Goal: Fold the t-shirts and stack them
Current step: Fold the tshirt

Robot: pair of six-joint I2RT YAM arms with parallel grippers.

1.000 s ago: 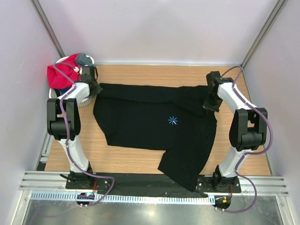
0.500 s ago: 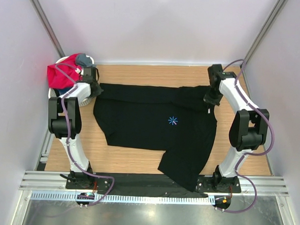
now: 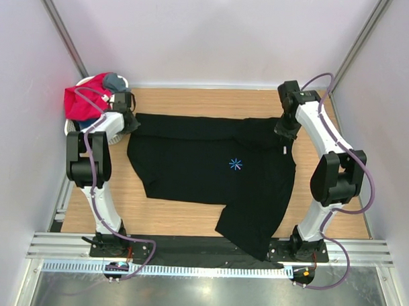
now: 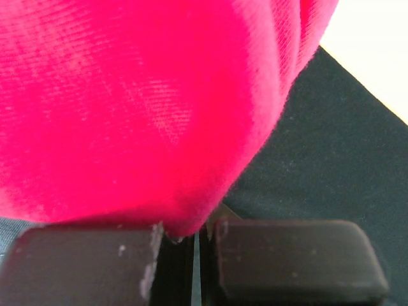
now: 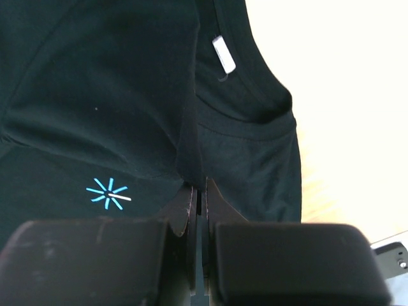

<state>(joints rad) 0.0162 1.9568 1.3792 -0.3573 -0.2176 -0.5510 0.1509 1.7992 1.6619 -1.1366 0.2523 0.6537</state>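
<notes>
A large black t-shirt (image 3: 204, 166) with a light-blue starburst (image 3: 236, 164) lies spread on the wooden table (image 3: 193, 100). My right gripper (image 3: 284, 131) is shut on a raised fold of it beside the collar; in the right wrist view the jaws (image 5: 199, 189) pinch that black fold (image 5: 191, 146), with the starburst (image 5: 108, 193) to the left. My left gripper (image 3: 130, 121) sits at the shirt's far left corner. Its jaws (image 4: 203, 231) are shut, with the tips hidden under a red-pink tee (image 4: 140, 108) and black cloth (image 4: 331, 159) just to the right.
A white basket (image 3: 70, 127) at the far left holds the red-pink tee (image 3: 82, 102) and a grey one (image 3: 116, 79). The black shirt's lower part (image 3: 252, 235) hangs over the near table edge. Bare wood (image 5: 331, 95) lies right of the collar. Walls enclose three sides.
My right gripper has moved toward the far edge with the fold of the black shirt, lifting the collar area. The left gripper has shifted only slightly.
</notes>
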